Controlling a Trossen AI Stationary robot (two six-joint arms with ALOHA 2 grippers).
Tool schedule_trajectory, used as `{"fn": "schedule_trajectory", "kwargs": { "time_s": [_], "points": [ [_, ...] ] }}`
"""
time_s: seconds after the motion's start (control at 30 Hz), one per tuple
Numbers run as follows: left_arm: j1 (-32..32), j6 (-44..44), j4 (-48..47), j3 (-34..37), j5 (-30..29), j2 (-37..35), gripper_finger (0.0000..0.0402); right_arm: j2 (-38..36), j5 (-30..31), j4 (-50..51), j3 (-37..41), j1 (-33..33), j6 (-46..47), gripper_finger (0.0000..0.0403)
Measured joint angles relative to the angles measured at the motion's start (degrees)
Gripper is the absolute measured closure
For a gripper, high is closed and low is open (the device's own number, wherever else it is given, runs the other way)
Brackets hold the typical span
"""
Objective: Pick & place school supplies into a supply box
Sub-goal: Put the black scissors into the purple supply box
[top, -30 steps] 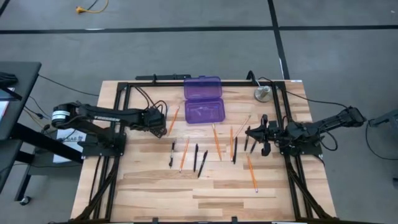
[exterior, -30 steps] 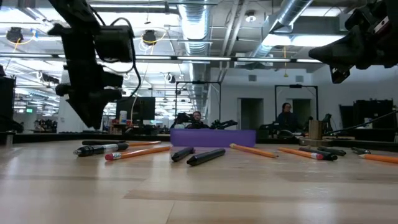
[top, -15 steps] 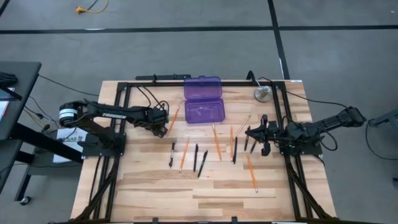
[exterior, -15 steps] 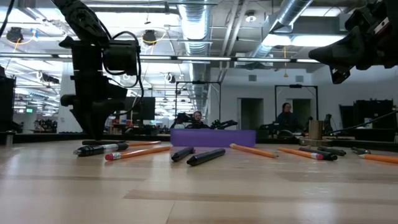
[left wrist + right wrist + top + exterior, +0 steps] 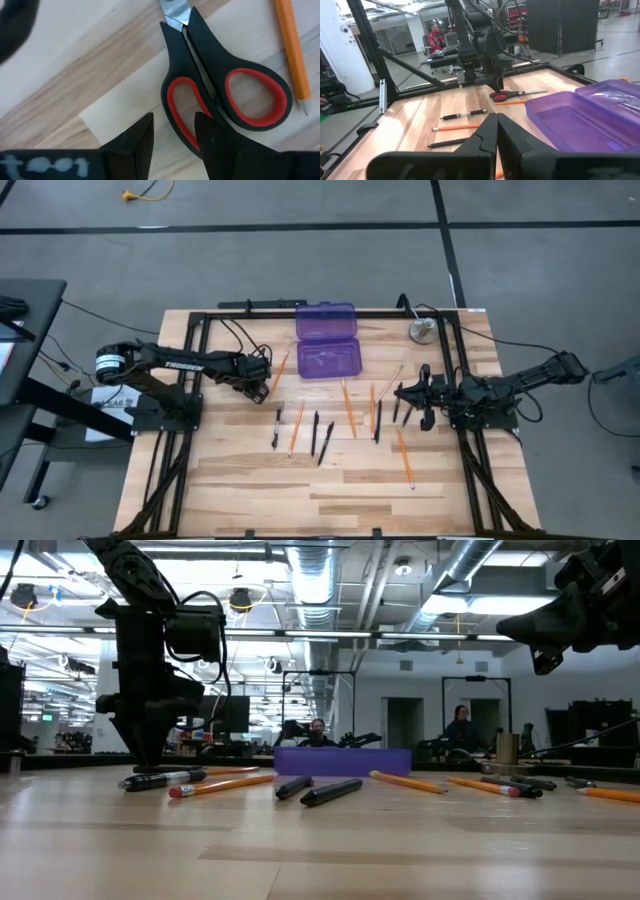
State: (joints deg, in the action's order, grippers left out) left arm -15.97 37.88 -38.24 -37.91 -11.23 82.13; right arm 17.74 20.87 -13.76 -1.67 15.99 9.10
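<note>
This is a robotics lab in a large industrial hall. Overhead run bare ducts (image 5: 470, 570) and strip lights (image 5: 310, 580) under an open ceiling, with dark monitors (image 5: 225, 715) and other rigs beyond the wooden table (image 5: 330, 480), and people (image 5: 460, 725) seated at benches at the back. The table stands in a black metal frame (image 5: 190, 330) on a grey concrete floor (image 5: 300, 260) marked with dark tape lines, cables (image 5: 145, 192) trailing across it.
</note>
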Motion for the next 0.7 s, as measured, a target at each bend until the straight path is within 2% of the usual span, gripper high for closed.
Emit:
{"fn": "schedule_trajectory", "kwargs": {
  "time_s": [0.3, 0.53, 0.7],
  "points": [
    [-1.1, 0.5, -0.5, -1.2, 0.8, 7.2, 0.0269, 0.0, -0.2, 0.0, 0.0, 0.0, 0.0, 0.0403],
    [-1.2, 0.3, -1.4, -2.1, -0.4, 5.7, 0.0272, 0.0, -0.3, 0.0, 0.0, 0.0, 0.0, 0.0403],
    [-1.2, -0.3, -1.5, -2.8, 0.3, 5.0, 0.0307, 0.0, -0.2, 0.0, 0.0, 0.0, 0.0, 0.0403]
  ]
}}
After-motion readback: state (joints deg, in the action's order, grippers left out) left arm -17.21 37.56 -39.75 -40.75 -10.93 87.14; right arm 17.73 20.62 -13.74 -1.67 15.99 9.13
